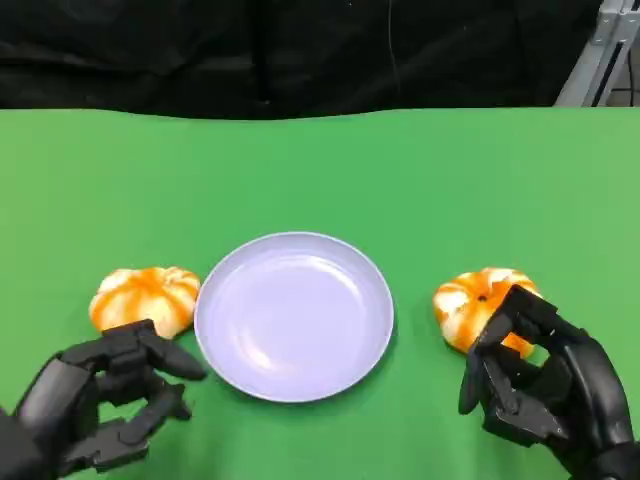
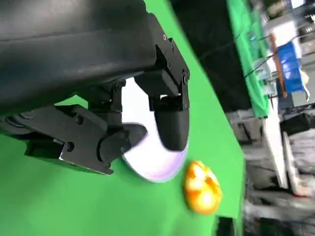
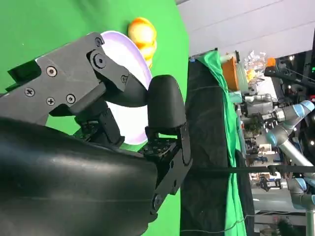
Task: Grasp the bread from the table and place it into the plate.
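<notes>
On the green table (image 1: 320, 170), a soft, light bread (image 1: 478, 300) near the right edge is best held gently around its sides by the empty right hand (image 1: 540, 385).

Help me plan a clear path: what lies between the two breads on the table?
In the head view, the lavender plate lies between the left bread and the right bread, with nothing in it, and green table showing on either side.

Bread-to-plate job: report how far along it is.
Nothing is placed yet: the plate holds nothing, and both breads lie on the green table. The left bread sits untouched before the open left hand. The right hand is nearly closed at the right bread. Grasping and placing remain.
</notes>
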